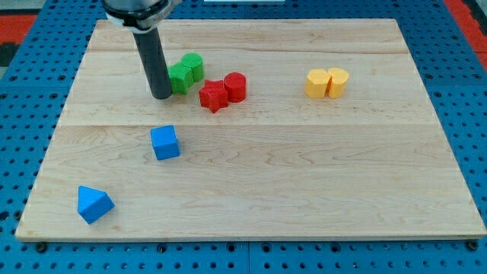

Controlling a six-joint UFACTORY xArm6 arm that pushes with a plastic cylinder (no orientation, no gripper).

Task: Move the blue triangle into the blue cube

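The blue triangle [93, 204] lies near the board's bottom left corner. The blue cube [165, 142] sits above and to the right of it, left of the board's middle, with a clear gap between them. My tip [161, 96] rests on the board above the blue cube, just left of the green blocks and touching or nearly touching them. It is far from the blue triangle.
Two green blocks [185, 72] sit together right of my tip. A red star-like block [214, 96] and a red cylinder [235, 87] touch each other. Two yellow blocks [326, 83] sit at the upper right. The wooden board [304, 175] lies on a blue pegboard.
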